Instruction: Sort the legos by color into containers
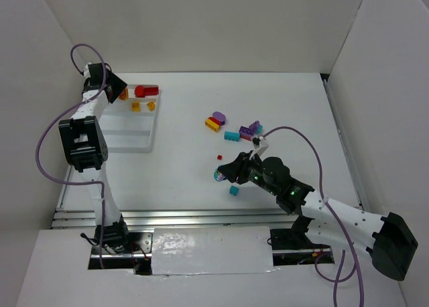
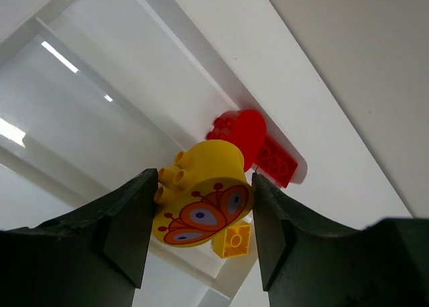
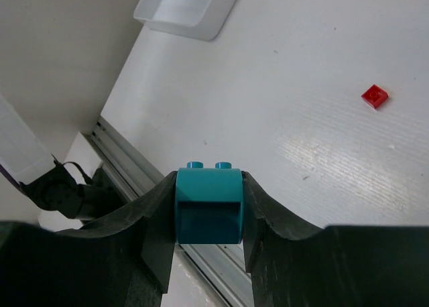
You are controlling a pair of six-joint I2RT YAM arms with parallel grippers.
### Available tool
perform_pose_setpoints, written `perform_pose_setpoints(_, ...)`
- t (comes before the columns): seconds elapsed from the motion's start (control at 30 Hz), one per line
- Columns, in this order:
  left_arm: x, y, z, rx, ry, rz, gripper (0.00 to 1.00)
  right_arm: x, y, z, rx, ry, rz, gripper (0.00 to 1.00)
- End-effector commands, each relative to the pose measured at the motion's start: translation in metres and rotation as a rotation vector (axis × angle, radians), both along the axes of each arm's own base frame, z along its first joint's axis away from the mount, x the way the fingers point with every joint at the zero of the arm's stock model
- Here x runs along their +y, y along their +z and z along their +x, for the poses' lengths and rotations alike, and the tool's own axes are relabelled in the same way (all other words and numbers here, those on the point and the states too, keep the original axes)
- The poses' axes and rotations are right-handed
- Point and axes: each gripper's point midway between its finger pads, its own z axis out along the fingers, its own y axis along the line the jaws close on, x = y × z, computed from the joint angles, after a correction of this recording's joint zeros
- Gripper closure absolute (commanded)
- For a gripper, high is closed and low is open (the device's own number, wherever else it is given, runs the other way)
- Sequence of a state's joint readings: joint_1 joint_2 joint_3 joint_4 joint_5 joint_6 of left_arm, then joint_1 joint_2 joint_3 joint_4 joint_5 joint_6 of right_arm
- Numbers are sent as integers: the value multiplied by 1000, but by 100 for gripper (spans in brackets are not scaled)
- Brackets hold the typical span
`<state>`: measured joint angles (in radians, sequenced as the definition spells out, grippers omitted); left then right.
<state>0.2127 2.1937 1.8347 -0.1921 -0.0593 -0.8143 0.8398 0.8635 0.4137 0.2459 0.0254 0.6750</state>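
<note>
My left gripper (image 1: 115, 89) (image 2: 204, 206) is over the far end of the white tray (image 1: 127, 143) (image 2: 100, 119). It is shut on a rounded yellow lego with a butterfly print (image 2: 201, 200). Below it in the tray lie a red rounded lego (image 2: 241, 129), a red brick (image 2: 276, 163) (image 1: 146, 90) and a small yellow brick (image 2: 232, 241). My right gripper (image 1: 222, 175) (image 3: 208, 216) is shut on a teal rounded lego (image 3: 208, 203), held above the table near its front.
Loose legos lie mid-table: a yellow-and-red one (image 1: 213, 124), purple ones (image 1: 219, 116) (image 1: 249, 129), teal ones (image 1: 231, 136) (image 1: 234, 190) and a tiny red plate (image 1: 219, 157) (image 3: 375, 96). The tray's near corner (image 3: 181, 12) shows in the right wrist view. White walls enclose the table.
</note>
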Motion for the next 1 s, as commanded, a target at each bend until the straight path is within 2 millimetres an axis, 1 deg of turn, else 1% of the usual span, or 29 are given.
perform_pose_setpoints(0.0, 5, -1, 10, -53, -22, -5, 82, 8, 21, 4, -47, 23, 31, 100)
perform_pose_setpoints(0.03, 4, -2, 10, -54, -27, -9, 74, 8, 22, 4, -52, 22, 29, 100)
perform_pose_setpoints(0.1, 4, -5, 10, -57, -29, -9, 65, 8, 23, 5, -56, 21, 33, 100)
perform_pose_setpoints(0.13, 4, -6, 10, -54, -25, -9, 54, 8, 23, 5, -55, 19, 32, 100)
perform_pose_setpoints(0.23, 8, -5, 9, -44, -11, -5, 37, 9, 24, 6, -55, 18, 31, 100)
perform_pose_setpoints(0.3, 11, -6, 5, -33, 6, -3, 31, 8, 25, 6, -55, 16, 28, 100)
perform_pose_setpoints(0.33, 12, -1, 3, -41, 11, -4, 26, 8, 25, 6, -55, 13, 28, 100)
perform_pose_setpoints(0.4, 16, -2, -2, -32, 29, -4, 20, 7, 25, 6, -56, 11, 25, 100)
perform_pose_setpoints(0.43, 17, 3, -4, -40, 34, -5, 17, 7, 26, 7, -57, 9, 26, 100)
perform_pose_setpoints(0.5, 20, 1, -10, -33, 43, -14, 13, 7, 26, 8, -55, 4, 26, 100)
perform_pose_setpoints(0.53, 20, 5, -13, -35, 52, -18, 5, 7, 25, 8, -54, 3, 24, 100)
perform_pose_setpoints(0.6, 22, 3, -18, -24, 64, -27, 3, 7, 25, 9, -54, 0, 25, 100)
perform_pose_setpoints(0.63, 22, 10, -19, -33, 65, -38, 0, 7, 25, 9, -51, -4, 26, 100)
perform_pose_setpoints(0.7, 14, 15, -25, -36, 41, -56, 1, 7, 25, 10, -48, -7, 20, 100)
perform_pose_setpoints(0.73, 9, 37, -29, -76, 33, -61, 0, 7, 25, 12, -46, -13, 15, 100)
perform_pose_setpoints(0.77, -1, 39, -34, -93, 3, -78, 0, 6, 29, 14, -50, -20, 16, 100)
perform_pose_setpoints(0.8, -19, 51, -37, -129, -68, -114, 0, 7, 33, 14, -53, -21, 17, 100)
perform_pose_setpoints(0.83, -37, 87, -45, -205, -125, -121, 0, 5, 43, 18, -67, -34, 31, 100)
perform_pose_setpoints(0.87, -54, 91, -54, -242, -182, -136, 1, 4, 46, 18, -67, -34, 29, 100)
perform_pose_setpoints(0.9, -83, 133, -71, -334, -300, -152, 1, 1, 52, 21, -78, -40, 35, 100)
perform_pose_setpoints(0.93, -113, 128, -86, -329, -382, -172, 1, 1, 60, 20, -83, -27, 40, 100)
perform_pose_setpoints(0.97, -134, 138, -101, -337, -448, -178, 0, -1, 65, 22, -86, -30, 49, 100)
